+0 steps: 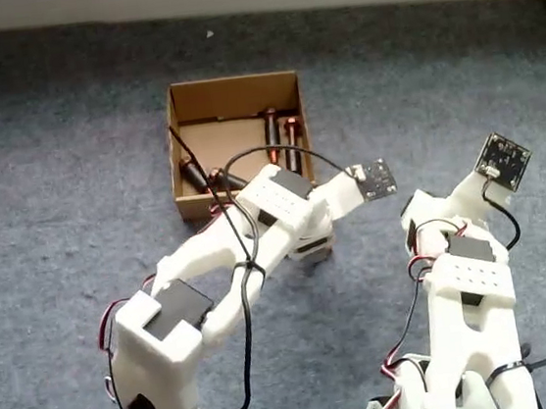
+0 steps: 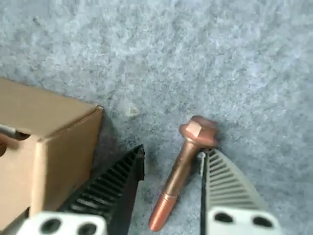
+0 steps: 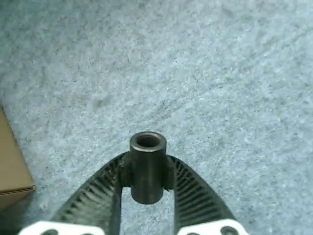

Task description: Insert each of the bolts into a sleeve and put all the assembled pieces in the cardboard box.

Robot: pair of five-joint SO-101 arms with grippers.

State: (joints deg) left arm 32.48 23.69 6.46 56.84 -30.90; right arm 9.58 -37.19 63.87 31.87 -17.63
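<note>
The surface (image 1: 49, 141) is a soft grey-blue carpet, and a wall runs along the far side. The cardboard box (image 1: 231, 96) sits on it, far and a bit to the left, and some finished pieces (image 1: 280, 135) already lie inside. One copper-coloured bolt (image 2: 183, 161) lies flat on the carpet, just beside the near right corner of the box. The left gripper (image 2: 173, 152) is down over it with its two fingers apart, one on each side. The pale finger is right next to the bolt's head, but the bolt is not pinched. The right gripper (image 3: 146, 159) is off to the right of the box and is closed tight on a black sleeve (image 3: 147, 166). The sleeve's round hole is open and easy to see at the end that sticks out. The bolt looks like hard metal, so I think it will not bend or break. It is smooth and round, though, so it may roll or slip. A good place to hold it looks like the plain middle part close to the head. That leaves the screw end free to go into the hole. The sleeve looks hard and round too, so it may turn in the fingers if pushed crooked.
</note>
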